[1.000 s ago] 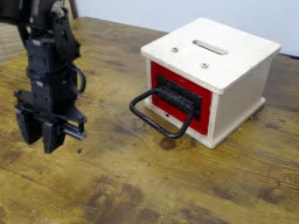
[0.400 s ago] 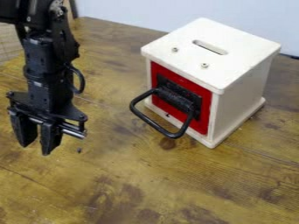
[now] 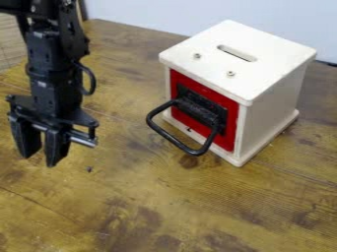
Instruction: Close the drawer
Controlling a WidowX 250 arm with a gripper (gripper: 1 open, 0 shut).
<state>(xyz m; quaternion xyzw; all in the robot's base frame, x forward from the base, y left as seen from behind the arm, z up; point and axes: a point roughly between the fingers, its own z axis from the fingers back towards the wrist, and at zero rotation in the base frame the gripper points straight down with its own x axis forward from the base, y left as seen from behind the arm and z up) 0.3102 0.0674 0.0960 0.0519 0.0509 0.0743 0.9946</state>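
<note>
The fingers (image 3: 55, 146) hang pointing down over the left part of the picture, spread wide with a gap between their tips and nothing held in it. Whether the tips touch the wooden table (image 3: 145, 202) or hover just above it, I cannot tell. Above them, the black arm (image 3: 55, 59) rises out of the top of the view.

Outward to the right, across a stretch of bare wood, comes the drawer (image 3: 224, 126), well apart from the fingers. Its large black loop handle (image 3: 192, 151) is the part nearest them, jutting out toward the lower left at about the height of the fingers in the picture. Behind the handle are the dark centre and the red front, which sits in the face of the white box (image 3: 270, 103). The box stands upright on the table, turned at an angle, with a slot (image 3: 238, 51) and two small round metal fittings on its top.

Compared with the frame from a second ago, the fingers sit slightly higher and a little further left, and the gap between them looks wider. The drawer, its handle and the box look the same, with no shift that I can see.
</note>
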